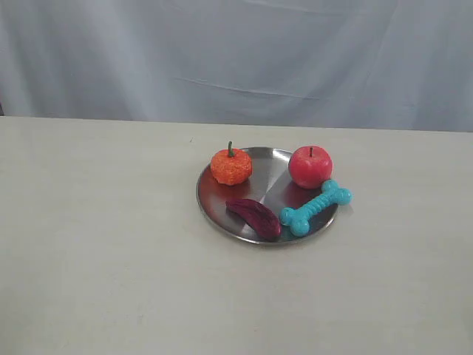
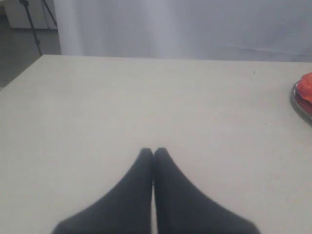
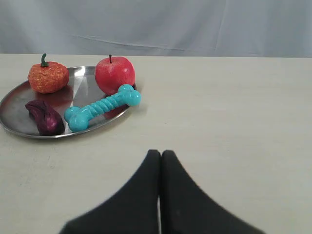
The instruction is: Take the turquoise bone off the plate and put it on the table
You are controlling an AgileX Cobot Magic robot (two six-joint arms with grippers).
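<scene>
The turquoise bone (image 1: 315, 208) (image 3: 103, 107) lies across the right rim of the silver plate (image 1: 267, 171) (image 3: 14, 104), one knobbed end hanging past the edge over the cream table (image 1: 103, 244). In the right wrist view my right gripper (image 3: 161, 153) is shut and empty, its black fingers touching, over bare table some way short of the bone. The left wrist view shows my left gripper (image 2: 153, 151) shut on nothing, far from the plate (image 2: 301, 106), of which only an edge shows. Neither gripper appears in the exterior view.
On the plate also sit a red apple (image 1: 310, 166) (image 3: 114, 74) touching the bone, an orange pumpkin (image 1: 230, 166) (image 3: 48, 76) and a dark purple elongated piece (image 1: 255, 216) (image 3: 45, 117). A grey curtain (image 1: 236, 52) hangs behind the table's far edge.
</scene>
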